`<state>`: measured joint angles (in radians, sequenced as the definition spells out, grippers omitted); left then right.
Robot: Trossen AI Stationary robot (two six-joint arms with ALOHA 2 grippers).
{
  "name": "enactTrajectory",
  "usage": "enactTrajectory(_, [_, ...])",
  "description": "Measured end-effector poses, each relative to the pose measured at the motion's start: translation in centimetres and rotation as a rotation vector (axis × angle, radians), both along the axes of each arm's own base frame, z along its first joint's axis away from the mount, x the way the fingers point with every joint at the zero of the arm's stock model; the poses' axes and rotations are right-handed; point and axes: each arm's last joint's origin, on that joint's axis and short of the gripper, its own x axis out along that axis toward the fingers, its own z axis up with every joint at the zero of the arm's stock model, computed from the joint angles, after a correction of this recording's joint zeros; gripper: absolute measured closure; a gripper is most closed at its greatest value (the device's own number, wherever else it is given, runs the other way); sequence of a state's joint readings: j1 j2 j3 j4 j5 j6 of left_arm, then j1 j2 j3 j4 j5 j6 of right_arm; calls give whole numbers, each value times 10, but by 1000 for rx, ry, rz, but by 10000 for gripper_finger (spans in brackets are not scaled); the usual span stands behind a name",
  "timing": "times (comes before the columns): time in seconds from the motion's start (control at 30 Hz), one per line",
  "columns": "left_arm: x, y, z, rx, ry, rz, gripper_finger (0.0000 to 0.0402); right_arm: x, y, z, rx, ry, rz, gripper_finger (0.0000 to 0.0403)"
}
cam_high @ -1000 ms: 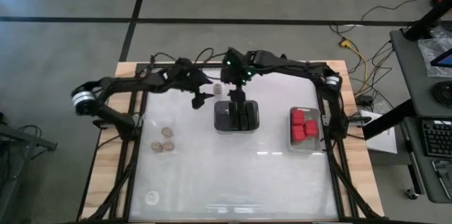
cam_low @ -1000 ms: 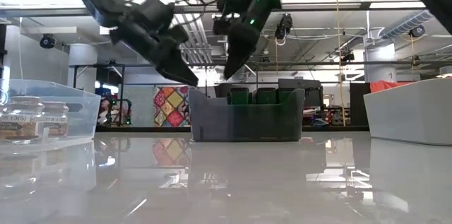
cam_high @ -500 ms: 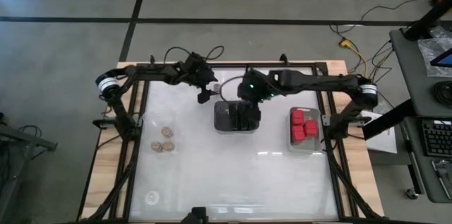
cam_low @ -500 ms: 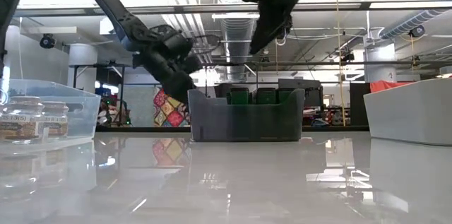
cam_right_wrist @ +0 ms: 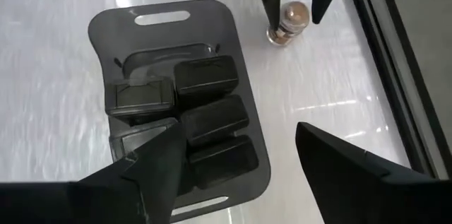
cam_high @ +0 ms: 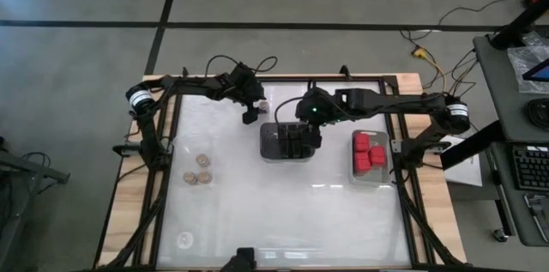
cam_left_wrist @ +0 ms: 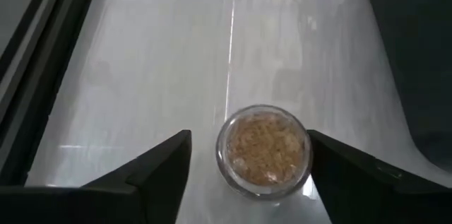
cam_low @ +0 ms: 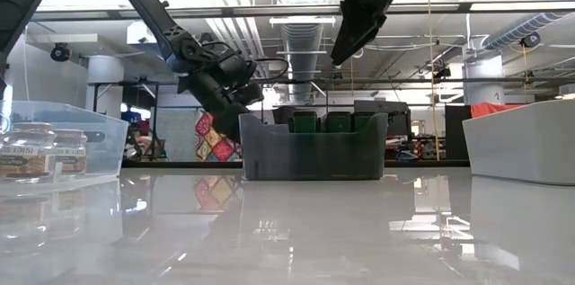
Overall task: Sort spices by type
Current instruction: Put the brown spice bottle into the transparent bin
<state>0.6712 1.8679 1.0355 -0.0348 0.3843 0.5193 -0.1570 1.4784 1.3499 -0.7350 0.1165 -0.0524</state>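
Sitting between left jaws: jar (cam_left_wrist: 263, 148).

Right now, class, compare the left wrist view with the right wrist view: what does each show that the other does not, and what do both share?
Only the left wrist view shows the tan-topped jar from straight above, its grainy contents plain, standing between the open fingers of the left pincer.

Only the right wrist view shows the whole dark tray with the dark blocks lying inside it, seen past the open right pincer.

Both show that same jar on the white table, beside the dark tray, with the left pincer's fingers either side of it.
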Motion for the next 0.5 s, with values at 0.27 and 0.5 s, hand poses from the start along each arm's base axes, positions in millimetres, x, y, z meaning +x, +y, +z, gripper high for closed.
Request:
enactTrajectory(0.27, [1, 1, -2, 4, 0, -5, 213, 3, 0, -1, -2, -10, 0, 161])
enactTrajectory(0.5, [1, -4, 4, -1, -3, -4, 241, -1, 0, 4, -5, -28, 0, 164])
